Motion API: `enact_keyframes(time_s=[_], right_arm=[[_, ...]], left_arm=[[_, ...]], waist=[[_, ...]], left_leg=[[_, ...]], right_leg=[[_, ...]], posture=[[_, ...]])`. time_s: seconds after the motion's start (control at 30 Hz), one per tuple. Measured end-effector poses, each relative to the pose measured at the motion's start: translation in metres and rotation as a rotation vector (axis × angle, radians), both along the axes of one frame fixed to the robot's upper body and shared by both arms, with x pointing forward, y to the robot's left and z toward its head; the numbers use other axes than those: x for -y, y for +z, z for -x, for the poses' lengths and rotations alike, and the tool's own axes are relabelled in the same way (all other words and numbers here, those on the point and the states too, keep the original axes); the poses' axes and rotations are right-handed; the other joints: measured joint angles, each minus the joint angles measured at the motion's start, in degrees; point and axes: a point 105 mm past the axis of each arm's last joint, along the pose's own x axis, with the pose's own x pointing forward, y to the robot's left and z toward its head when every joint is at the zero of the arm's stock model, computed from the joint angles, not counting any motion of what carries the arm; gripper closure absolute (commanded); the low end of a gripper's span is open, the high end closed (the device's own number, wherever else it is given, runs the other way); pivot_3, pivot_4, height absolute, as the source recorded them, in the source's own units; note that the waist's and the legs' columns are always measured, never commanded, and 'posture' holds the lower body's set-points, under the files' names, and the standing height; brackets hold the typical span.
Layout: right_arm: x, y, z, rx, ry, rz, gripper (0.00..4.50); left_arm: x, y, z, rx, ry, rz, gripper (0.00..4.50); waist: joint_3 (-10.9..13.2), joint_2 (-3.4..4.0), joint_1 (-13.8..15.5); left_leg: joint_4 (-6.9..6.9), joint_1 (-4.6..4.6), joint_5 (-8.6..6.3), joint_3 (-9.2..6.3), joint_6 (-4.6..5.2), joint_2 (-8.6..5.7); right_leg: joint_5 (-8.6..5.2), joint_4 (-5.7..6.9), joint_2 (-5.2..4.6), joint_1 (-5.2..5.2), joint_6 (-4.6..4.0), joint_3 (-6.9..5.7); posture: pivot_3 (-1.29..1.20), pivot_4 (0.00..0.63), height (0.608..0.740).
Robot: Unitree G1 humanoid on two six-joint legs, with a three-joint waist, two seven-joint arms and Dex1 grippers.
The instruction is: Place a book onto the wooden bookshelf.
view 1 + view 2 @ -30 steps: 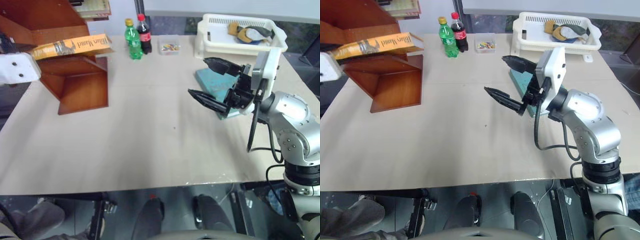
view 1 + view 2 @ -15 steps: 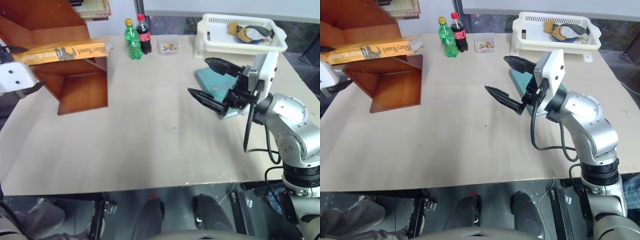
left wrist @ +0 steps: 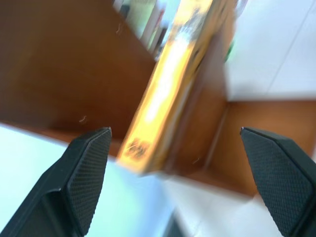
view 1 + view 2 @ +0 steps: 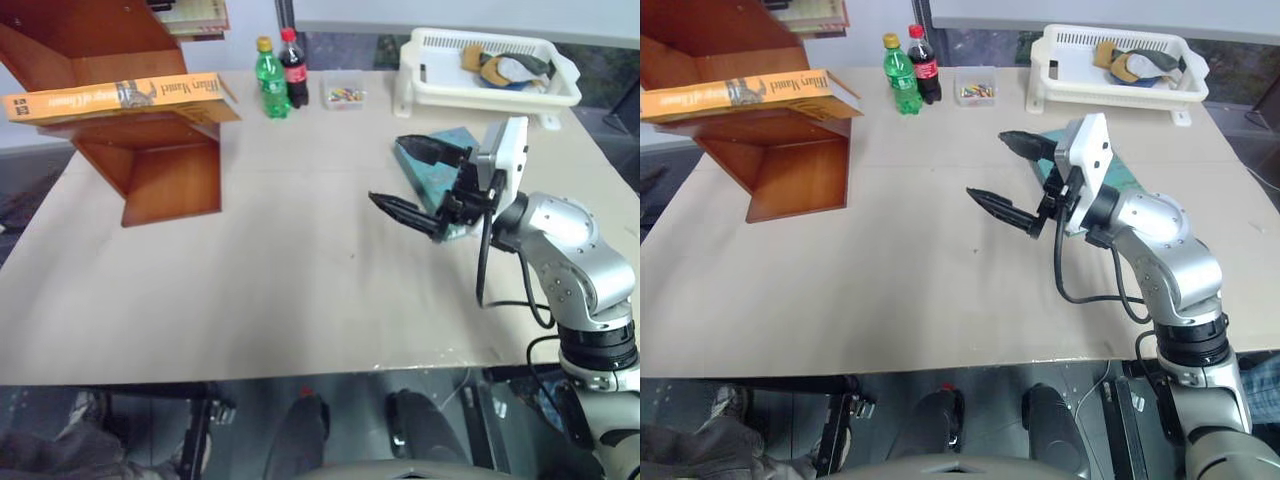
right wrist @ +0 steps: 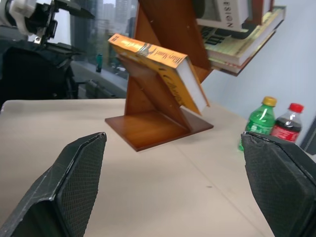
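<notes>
One orange-yellow book lies flat on a ledge of the reddish-brown wooden bookshelf at the far left of the tabletop, its ends sticking out past the ledge on both sides. More books are stacked on a higher ledge of the same shelf. The left claw has its two black fingers spread wide apart, holding nothing, with the book's spine just ahead of them. The right claw hovers over the right part of the tabletop, pointing left, its fingers also wide apart and empty; a teal-blue book lies on the tabletop just behind it. At the far edge stand a green bottle and a dark cola bottle side by side, a small clear box near them, and a white basket at the far right.
</notes>
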Motion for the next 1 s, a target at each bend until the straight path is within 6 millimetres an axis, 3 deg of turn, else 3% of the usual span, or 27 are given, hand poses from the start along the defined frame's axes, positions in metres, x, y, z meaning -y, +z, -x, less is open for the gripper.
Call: enact_keyframes(time_s=[0.13,0.17,0.2,0.27,0.37,0.4,0.47,0.53,0.63,0.77,0.83,1.0], right_arm=[[0.002,-0.005,0.000,-0.015,-0.003,0.007,0.00],[0.002,-0.007,0.000,-0.019,-0.004,0.009,0.00],[0.007,-0.019,0.003,-0.029,-0.042,0.061,0.60],[0.019,-0.041,0.001,-0.078,-0.104,0.127,1.07],[0.040,-0.079,0.002,-0.174,-0.187,0.229,2.32],[0.045,-0.085,0.003,-0.183,-0.202,0.252,2.86],[0.055,-0.094,0.005,-0.198,-0.227,0.290,3.69],[0.076,-0.103,0.010,-0.229,-0.272,0.341,3.75],[0.094,-0.109,0.016,-0.267,-0.292,0.389,3.01],[0.128,-0.110,0.029,-0.328,-0.335,0.438,1.31],[0.135,-0.106,0.031,-0.322,-0.356,0.447,0.25],[0.142,-0.108,0.034,-0.318,-0.367,0.466,0.25]], left_arm=[[0.029,-0.030,0.006,-0.071,-0.037,0.189,1.47],[0.031,-0.033,0.007,-0.082,-0.037,0.203,2.05],[0.042,-0.052,0.013,-0.115,-0.021,0.336,2.55],[0.051,-0.080,0.019,-0.167,0.011,0.514,3.03],[0.062,-0.131,0.031,-0.321,0.094,0.728,4.31],[0.064,-0.133,0.034,-0.333,0.098,0.742,4.37],[0.068,-0.134,0.038,-0.352,0.097,0.746,3.84],[0.070,-0.138,0.047,-0.395,0.087,0.779,3.08],[0.067,-0.139,0.056,-0.428,0.092,0.792,1.89],[0.056,-0.139,0.075,-0.482,0.138,0.767,0.23],[0.054,-0.138,0.079,-0.495,0.145,0.750,0.00],[0.058,-0.139,0.077,-0.533,0.114,0.748,0.00]], waist=[[0.0,-0.04,-0.1],[0.0,-0.04,-0.1],[-0.1,0.11,-0.1],[-0.1,0.14,0.0],[-0.2,-0.12,0.0],[-0.2,-0.15,0.0],[-0.2,-0.12,0.2],[-0.2,-0.09,0.3],[-0.2,-0.11,0.2],[-0.2,-0.16,0.1],[-0.2,-0.17,0.0],[-0.3,-0.22,0.1]], left_leg=[[0.01,0.02,0.00,-0.06,0.00,-0.03],[0.01,0.01,0.00,-0.09,0.00,-0.04],[-0.02,0.03,0.00,-0.11,0.00,-0.05],[-0.02,0.07,-0.01,-0.06,0.00,-0.06],[0.05,0.06,-0.01,-0.10,0.00,-0.14],[0.05,0.07,-0.01,-0.14,0.00,-0.10],[0.05,0.28,-0.01,-0.15,0.00,-0.09],[0.06,0.44,-0.01,-0.06,0.01,-0.09],[0.08,0.51,-0.01,0.12,0.01,-0.06],[0.04,0.76,-0.01,0.48,0.01,0.01],[0.04,0.82,-0.01,0.56,0.01,0.02],[0.05,0.83,-0.01,0.61,0.01,0.02]], right_leg=[[0.00,0.00,0.06,0.03,-0.01,-0.02],[0.00,0.02,0.07,0.03,-0.01,-0.04],[0.00,-0.03,0.04,0.06,-0.01,-0.03],[0.00,-0.08,-0.02,0.12,0.00,0.03],[0.00,-0.03,0.08,0.11,-0.01,-0.01],[0.00,-0.03,0.13,0.12,-0.02,-0.03],[-0.02,-0.03,0.16,0.30,-0.05,-0.05],[-0.09,-0.04,0.17,0.43,-0.14,0.01],[-0.16,-0.04,0.18,0.44,-0.24,0.13],[-0.24,-0.03,0.26,0.51,-0.13,0.48],[-0.31,-0.03,0.27,0.52,-0.03,0.55],[-0.31,-0.03,0.28,0.53,-0.01,0.60]], posture=[[0.00,0.150,0.740],[0.00,0.150,0.740],[0.00,0.150,0.740],[0.00,0.150,0.740],[0.00,0.150,0.740],[0.00,0.150,0.740],[0.00,0.150,0.740],[0.00,0.150,0.740],[0.00,0.150,0.740],[0.00,0.150,0.740],[0.00,0.150,0.740],[0.00,0.150,0.740]])
